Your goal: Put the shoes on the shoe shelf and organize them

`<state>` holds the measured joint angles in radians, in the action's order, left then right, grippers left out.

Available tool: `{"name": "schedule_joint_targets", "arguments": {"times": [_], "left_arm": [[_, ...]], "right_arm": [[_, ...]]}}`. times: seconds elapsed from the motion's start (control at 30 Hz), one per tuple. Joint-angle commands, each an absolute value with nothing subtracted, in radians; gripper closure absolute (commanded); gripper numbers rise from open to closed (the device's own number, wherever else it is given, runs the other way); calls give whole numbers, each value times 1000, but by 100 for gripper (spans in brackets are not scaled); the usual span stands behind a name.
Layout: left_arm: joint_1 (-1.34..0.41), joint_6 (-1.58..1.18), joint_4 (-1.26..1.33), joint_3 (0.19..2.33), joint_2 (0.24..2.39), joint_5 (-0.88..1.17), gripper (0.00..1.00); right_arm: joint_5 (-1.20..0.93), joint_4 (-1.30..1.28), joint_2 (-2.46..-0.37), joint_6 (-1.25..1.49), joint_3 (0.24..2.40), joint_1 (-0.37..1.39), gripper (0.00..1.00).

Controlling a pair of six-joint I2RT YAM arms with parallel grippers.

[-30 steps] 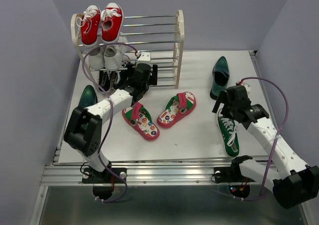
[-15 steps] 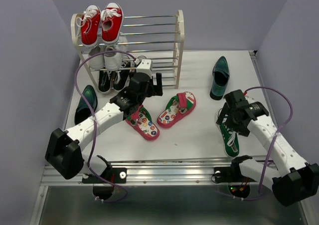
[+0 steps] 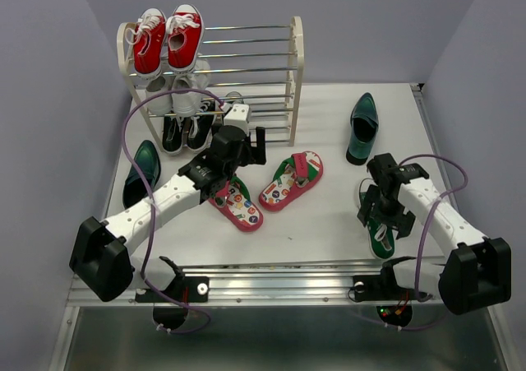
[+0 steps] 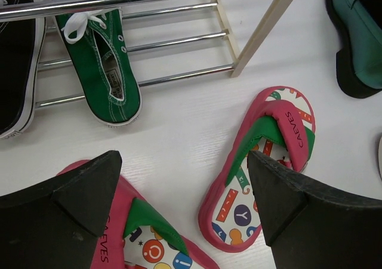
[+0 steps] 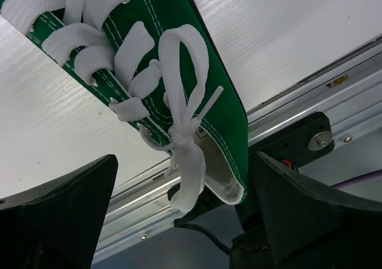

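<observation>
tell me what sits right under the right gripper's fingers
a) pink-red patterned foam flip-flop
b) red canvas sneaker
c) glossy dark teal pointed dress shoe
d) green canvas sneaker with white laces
d: the right wrist view shows the green canvas sneaker with white laces lying directly below the open right gripper, its bow between the two fingers.
</observation>
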<state>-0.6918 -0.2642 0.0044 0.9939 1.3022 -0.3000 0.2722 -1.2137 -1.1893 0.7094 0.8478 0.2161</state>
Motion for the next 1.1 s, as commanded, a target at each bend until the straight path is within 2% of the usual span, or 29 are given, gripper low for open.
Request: {"name": "schedule_joint_targets", "arguments": {"times": [0.0, 0.3, 0.37, 0.5, 0.53, 0.63, 0.7, 0.8, 0.93, 1.07], "left_arm": [[-692, -232, 43, 996, 1259, -322, 1], [-692, -219, 41, 968, 1221, -391, 1], [-692, -219, 43, 963, 1212, -399, 1], [-692, -218, 48, 954, 1206, -420, 1], [-692, -216, 49, 951, 1203, -428, 1], [-692, -213, 55, 946, 1206, -431, 1], [-692, -210, 57, 946, 1212, -431, 1], [-692, -210, 57, 946, 1218, -434, 1], [-692, -207, 57, 946, 1223, -443, 1], [-692, -212, 57, 945, 1226, -449, 1]], "right_arm": [[245, -1187, -1199, 689, 838, 204, 0], [206, -1123, -1299, 650, 816, 195, 0], [207, -1118, -1322, 646, 818, 186, 3], [193, -1115, -1330, 640, 813, 186, 26], [192, -1115, -1330, 641, 811, 186, 37], [183, -1115, -1322, 644, 802, 186, 52], [172, -1117, -1316, 644, 801, 186, 57], [176, -1120, -1309, 649, 798, 186, 69], [143, -1111, -1301, 637, 792, 186, 99], [112, -1086, -1281, 575, 802, 186, 99]]}}
